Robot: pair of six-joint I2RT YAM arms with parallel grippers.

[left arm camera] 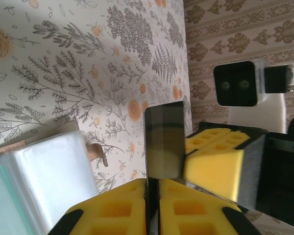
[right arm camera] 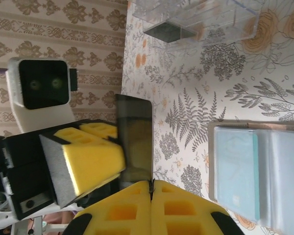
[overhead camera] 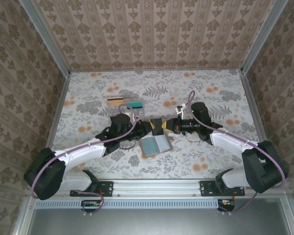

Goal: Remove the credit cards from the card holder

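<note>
The card holder lies open on the table between the arms, its bluish inside panels up; it also shows as the card holder and the card holder in the wrist views. Above it, a dark credit card stands on edge in the air. My left gripper is shut on one end of it, and my right gripper is shut on the other end of the same dark card. The two grippers meet head-on over the table's middle, left gripper facing right gripper.
A tan card with a dark stripe and a teal card lie flat behind the left gripper. A clear plastic tray with a dark card in it holds them too. Patterned walls enclose the table.
</note>
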